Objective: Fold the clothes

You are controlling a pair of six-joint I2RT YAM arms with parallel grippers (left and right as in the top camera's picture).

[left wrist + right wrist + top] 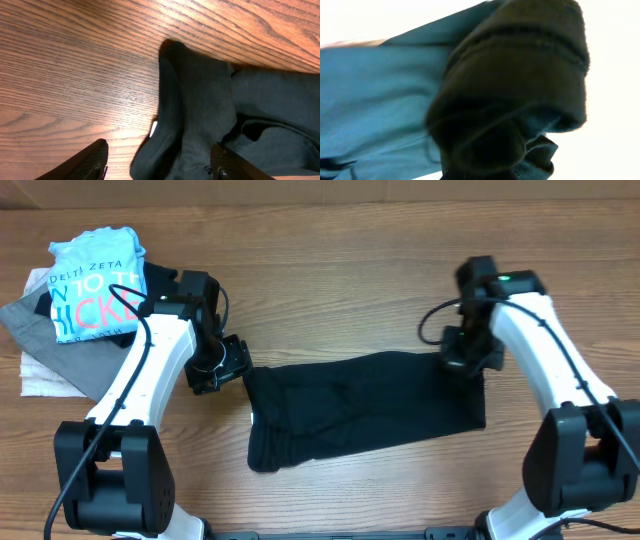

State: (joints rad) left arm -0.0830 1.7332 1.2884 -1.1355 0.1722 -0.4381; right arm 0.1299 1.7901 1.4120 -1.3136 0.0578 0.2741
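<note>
- The black fabric garment [360, 412] lies rumpled on the wooden table [340, 270], between both arms.
- The left gripper [159, 147] stands partly open above the garment's left edge.
- The right gripper [466, 358] sits at the garment's right corner. Cloth fills its camera, held up in its closed fingers.
- A light-blue printed T-shirt [95, 285] tops a pile at the table's corner.

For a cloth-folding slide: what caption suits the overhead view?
Left tool and right tool flank a black garment on a wooden table; folded clothes stacked nearby.
</note>
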